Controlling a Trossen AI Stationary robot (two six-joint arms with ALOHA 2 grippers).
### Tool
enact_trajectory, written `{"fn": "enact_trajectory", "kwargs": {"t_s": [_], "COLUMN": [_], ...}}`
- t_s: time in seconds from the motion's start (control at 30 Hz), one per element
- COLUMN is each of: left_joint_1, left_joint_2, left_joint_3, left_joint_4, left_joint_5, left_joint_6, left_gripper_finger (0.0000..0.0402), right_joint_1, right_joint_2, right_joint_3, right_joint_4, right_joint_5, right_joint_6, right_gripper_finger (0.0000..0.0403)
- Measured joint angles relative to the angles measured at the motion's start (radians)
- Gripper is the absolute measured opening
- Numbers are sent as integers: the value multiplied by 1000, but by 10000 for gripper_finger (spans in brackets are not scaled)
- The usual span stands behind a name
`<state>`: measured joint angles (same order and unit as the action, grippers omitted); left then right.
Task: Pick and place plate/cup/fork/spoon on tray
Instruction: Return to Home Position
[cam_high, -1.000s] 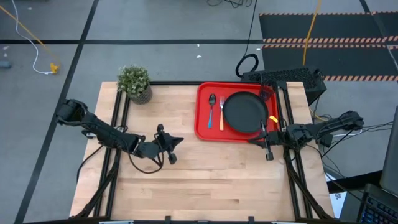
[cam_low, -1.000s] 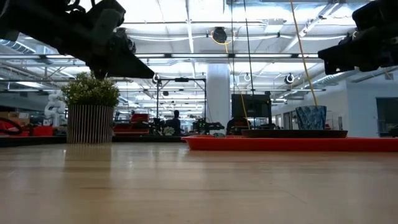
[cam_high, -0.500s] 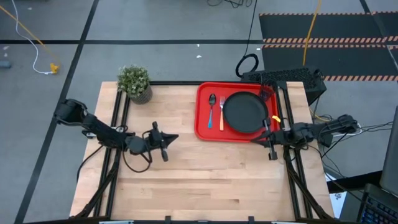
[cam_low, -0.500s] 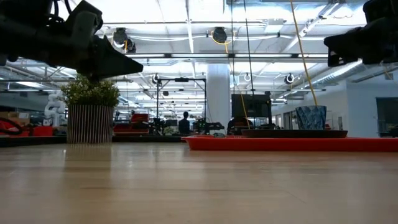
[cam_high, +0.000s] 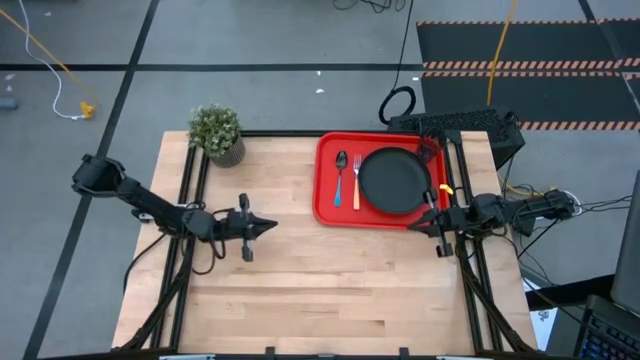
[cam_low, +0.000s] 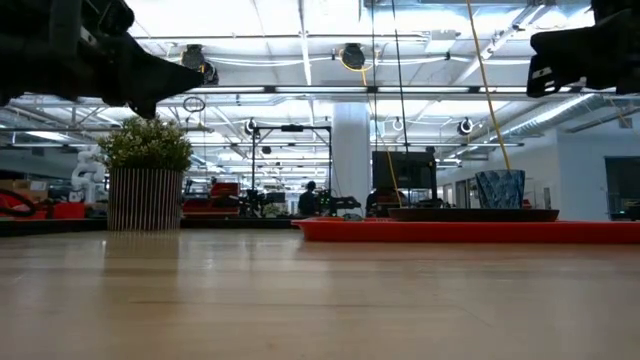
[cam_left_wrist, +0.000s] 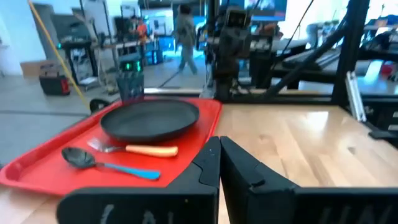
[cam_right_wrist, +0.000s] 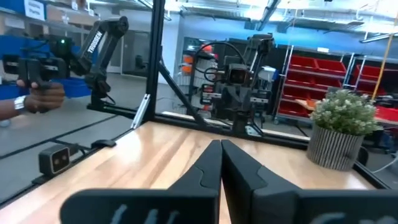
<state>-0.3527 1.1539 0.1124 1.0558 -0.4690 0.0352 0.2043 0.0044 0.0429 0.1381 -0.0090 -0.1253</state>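
The plate (cam_high: 394, 181), fork (cam_high: 356, 181) and spoon (cam_high: 341, 172) lie on the tray (cam_high: 325, 205); the cup (cam_high: 428, 152) seems to be at its far right corner. Both grippers, left (cam_high: 268, 226) and right (cam_high: 412, 224), are closed and empty, so the task looks done.

From table height, two dark arm ends hang in the upper corners, both clear of the wood. The left gripper (cam_low: 195, 72) comes in from the top-left corner, its fingers pressed together into a point, sitting just above the potted plant (cam_low: 146, 186) and a touch toward the middle from it. Way across, the right gripper (cam_low: 535, 62) pokes in at the top-right corner, above the red tray (cam_low: 470, 231). On that tray you can make out the plate (cam_low: 472, 214) as a thin dark slab, with the cup (cam_low: 500, 189) poking up behind it. The wooden table (cam_low: 320, 300) fills the whole foreground.
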Motion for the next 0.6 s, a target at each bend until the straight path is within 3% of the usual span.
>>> {"fn": "enact_trajectory", "kwargs": {"t_s": [0.23, 0.6], "left_joint_1": [0, 35], "left_joint_2": [-38, -72], "left_joint_3": [-102, -103], "left_joint_4": [130, 119], "left_joint_5": [5, 32], "left_joint_6": [49, 212], "left_gripper_finger": [4, 4], "right_joint_1": [-35, -53], "right_joint_2": [-1, 6], "right_joint_3": [-2, -5], "right_joint_4": [-25, -107], "right_joint_5": [0, 4], "right_joint_6": [-16, 10], "right_gripper_finger": [0, 0]}}
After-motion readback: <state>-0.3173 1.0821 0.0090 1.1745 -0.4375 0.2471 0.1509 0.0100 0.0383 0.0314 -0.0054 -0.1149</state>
